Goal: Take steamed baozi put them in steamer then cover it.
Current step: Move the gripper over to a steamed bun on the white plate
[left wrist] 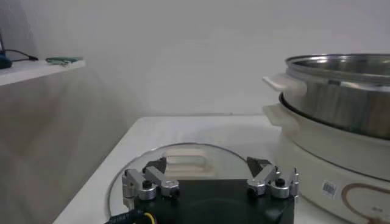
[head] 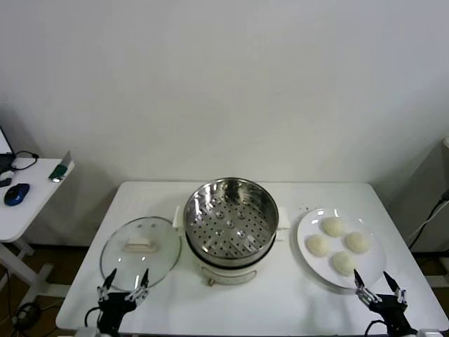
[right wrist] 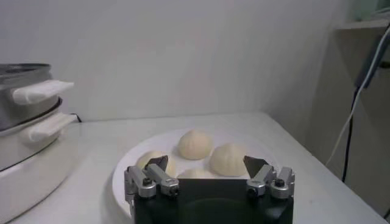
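The steamer (head: 228,228) stands empty in the middle of the white table, its perforated steel basket on a white base. Left of it the glass cover (head: 158,254) lies flat with its white handle (head: 138,245) up. On the right, several cream baozi (head: 332,227) rest on a white plate (head: 372,265). My left gripper (head: 127,277) hovers open at the cover's near edge, and the left wrist view shows the cover (left wrist: 183,159) just beyond the left gripper (left wrist: 207,165). My right gripper (head: 372,277) is open at the plate's near edge, the baozi (right wrist: 195,144) ahead of the right gripper (right wrist: 206,164).
A side desk (head: 28,193) with a blue mouse (head: 16,194) stands far left, apart from the table. A grey cabinet and cables (head: 431,217) flank the table's right side. The steamer's side handles (right wrist: 39,91) stick out toward the plate (right wrist: 122,176).
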`<move>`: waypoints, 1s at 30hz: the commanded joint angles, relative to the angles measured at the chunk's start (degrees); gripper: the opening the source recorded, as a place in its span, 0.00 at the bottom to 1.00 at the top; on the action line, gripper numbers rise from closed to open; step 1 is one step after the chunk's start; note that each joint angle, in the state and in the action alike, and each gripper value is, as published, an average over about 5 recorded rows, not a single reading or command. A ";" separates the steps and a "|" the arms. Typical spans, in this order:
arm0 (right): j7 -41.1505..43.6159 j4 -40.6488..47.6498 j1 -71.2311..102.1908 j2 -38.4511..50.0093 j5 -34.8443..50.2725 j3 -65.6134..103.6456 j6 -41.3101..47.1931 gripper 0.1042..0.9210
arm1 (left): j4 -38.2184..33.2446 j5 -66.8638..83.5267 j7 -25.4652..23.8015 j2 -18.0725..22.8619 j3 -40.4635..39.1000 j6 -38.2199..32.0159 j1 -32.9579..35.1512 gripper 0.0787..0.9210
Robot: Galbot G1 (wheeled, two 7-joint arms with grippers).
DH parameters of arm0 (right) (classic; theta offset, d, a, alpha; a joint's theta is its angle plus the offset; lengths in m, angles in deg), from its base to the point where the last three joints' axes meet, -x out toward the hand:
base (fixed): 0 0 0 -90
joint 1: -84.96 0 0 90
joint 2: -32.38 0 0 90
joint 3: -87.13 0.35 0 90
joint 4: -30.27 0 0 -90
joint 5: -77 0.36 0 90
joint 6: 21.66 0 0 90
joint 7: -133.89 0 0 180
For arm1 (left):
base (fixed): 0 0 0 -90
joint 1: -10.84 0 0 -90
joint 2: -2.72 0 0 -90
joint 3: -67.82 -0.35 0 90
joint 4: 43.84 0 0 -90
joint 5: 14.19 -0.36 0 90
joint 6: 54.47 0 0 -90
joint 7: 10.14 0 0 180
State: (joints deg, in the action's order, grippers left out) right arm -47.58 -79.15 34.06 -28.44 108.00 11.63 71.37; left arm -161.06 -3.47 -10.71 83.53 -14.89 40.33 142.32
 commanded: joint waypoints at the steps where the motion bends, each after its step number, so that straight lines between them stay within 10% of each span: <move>1: -0.86 3.77 -16.86 8.76 -4.78 -2.00 10.96 0.88 | 0.10 0.00 -0.07 -0.17 -0.06 0.15 -0.61 0.88; 7: 8.84 13.18 -37.10 26.20 -8.49 -15.83 18.25 0.88 | 0.08 0.04 -0.29 -0.47 -0.29 0.29 -1.47 0.88; 15: 43.98 27.92 -77.51 45.49 -20.95 -57.68 10.25 0.88 | -0.25 0.24 -0.57 -0.56 -0.24 0.59 -2.09 0.88; 22: 66.01 39.89 -121.47 42.63 -29.98 -104.48 -6.44 0.88 | 0.18 0.39 -0.76 -0.67 -0.25 0.59 -2.60 0.88; 30: 70.36 48.08 -131.59 32.59 -26.77 -122.32 -7.70 0.88 | 0.42 0.44 -1.02 -0.75 -0.27 0.68 -2.85 0.88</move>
State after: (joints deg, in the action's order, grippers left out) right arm 7.30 -42.81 -61.31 6.38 84.58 -69.02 69.75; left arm -160.66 -3.07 -11.74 82.77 -15.16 41.00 139.56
